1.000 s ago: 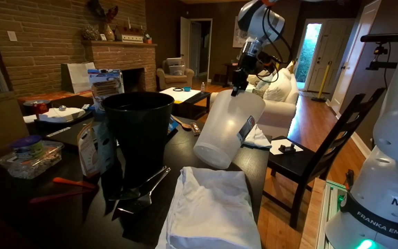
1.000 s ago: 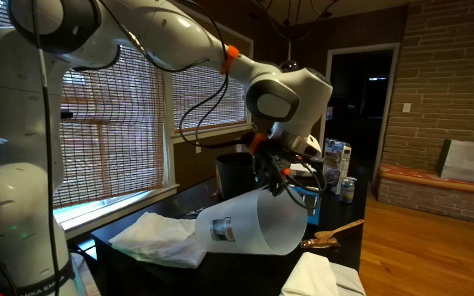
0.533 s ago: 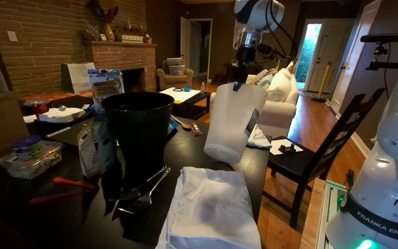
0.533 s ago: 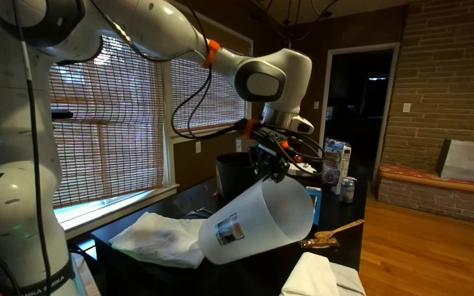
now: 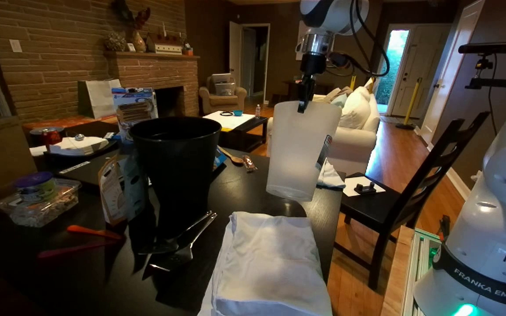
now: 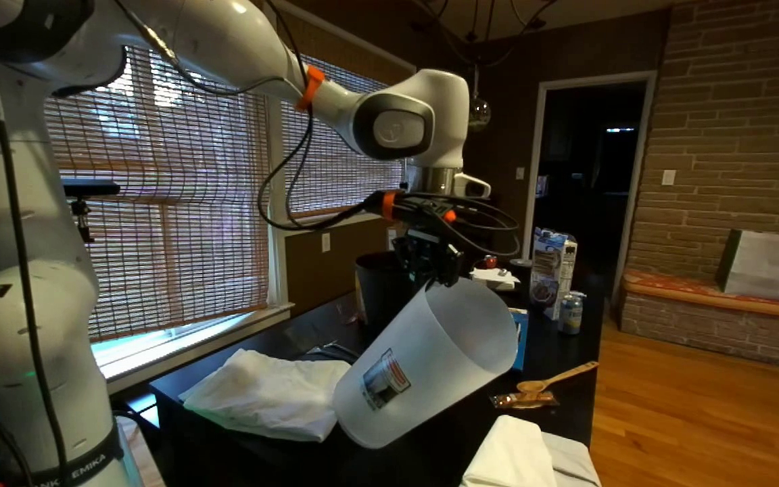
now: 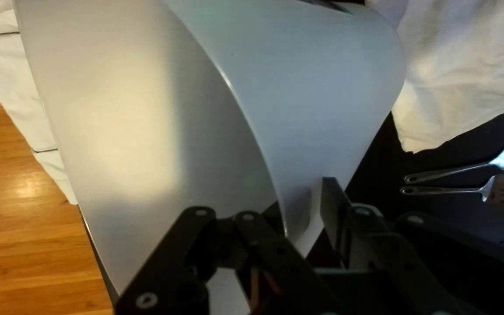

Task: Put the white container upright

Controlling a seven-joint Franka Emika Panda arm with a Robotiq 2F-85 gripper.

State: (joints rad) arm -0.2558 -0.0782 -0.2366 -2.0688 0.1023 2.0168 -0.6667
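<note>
Our black claw (image 5: 302, 106) grips a tapered, translucent white plastic container (image 5: 301, 151). It tilts below, at the claw's six o'clock.

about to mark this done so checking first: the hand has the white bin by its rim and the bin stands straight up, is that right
Not quite: the white bin isn't straight up. In an exterior view it leans over at a clear slant. The hand does have it by its rim, as you say.
</note>
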